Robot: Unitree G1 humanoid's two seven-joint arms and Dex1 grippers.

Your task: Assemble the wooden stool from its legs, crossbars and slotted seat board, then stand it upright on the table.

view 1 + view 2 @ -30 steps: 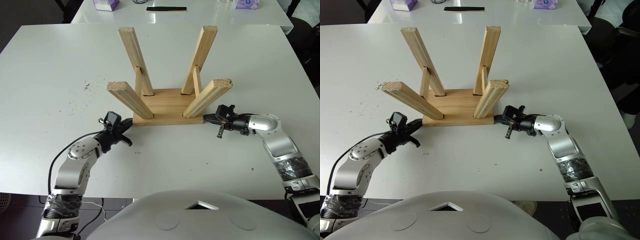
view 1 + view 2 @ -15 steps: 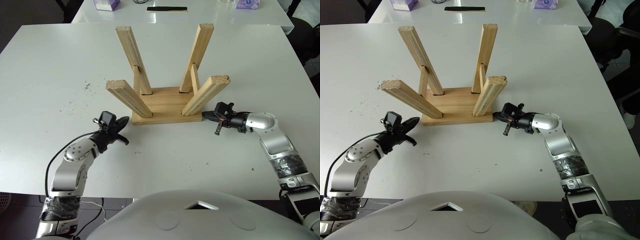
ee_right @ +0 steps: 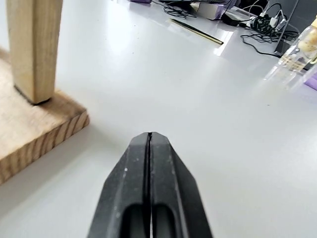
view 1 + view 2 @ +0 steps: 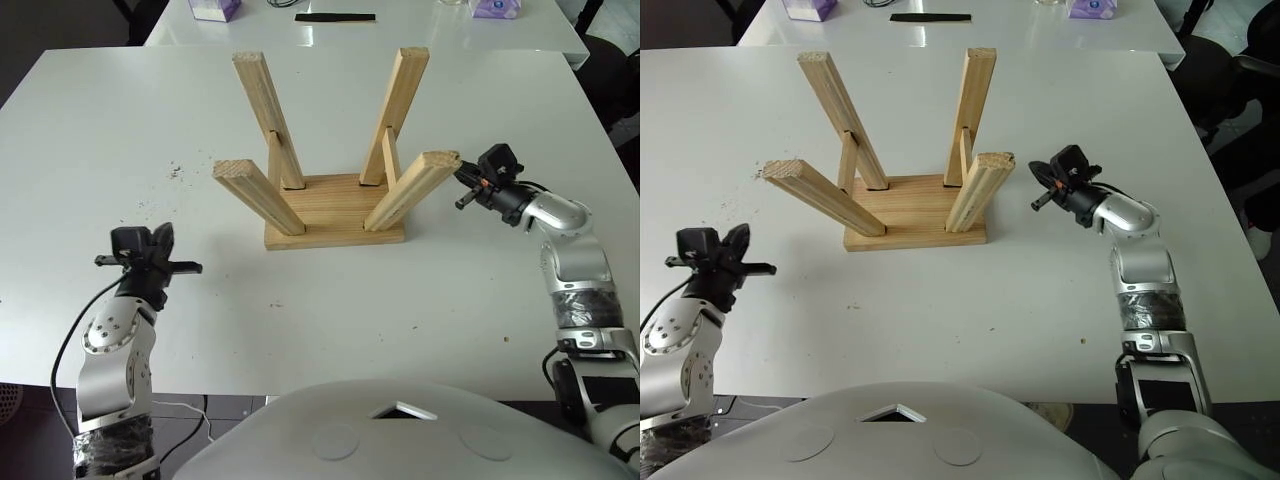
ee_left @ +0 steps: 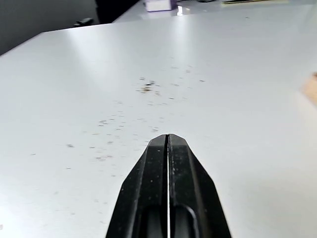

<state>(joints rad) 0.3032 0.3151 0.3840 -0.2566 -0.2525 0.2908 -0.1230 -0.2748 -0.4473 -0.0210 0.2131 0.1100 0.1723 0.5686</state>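
The wooden stool stands upside down mid-table. Its seat board (image 4: 335, 226) lies flat and the legs splay upward: two near ones (image 4: 252, 197) (image 4: 413, 189) and two far ones (image 4: 263, 105) (image 4: 399, 100). Short crossbars (image 4: 279, 166) (image 4: 389, 160) join the legs on each side. My left gripper (image 4: 164, 233) is shut and holds nothing, low over the table well left of the stool. My right gripper (image 4: 463, 176) is also shut with nothing in it, just right of the near right leg's top end. In the right wrist view its fingertips (image 3: 149, 137) hover past the board's corner (image 3: 34, 133).
Wood crumbs (image 4: 174, 172) speckle the table left of the stool, ahead of the left gripper (image 5: 168, 139). A second table behind carries a dark strip (image 4: 335, 17) and purple boxes (image 4: 211, 9). Bare tabletop (image 4: 330, 310) spreads in front of the stool.
My left gripper has drawn back left from the board's near left corner. My right gripper has risen from the board's right corner to beside the near right leg's top.
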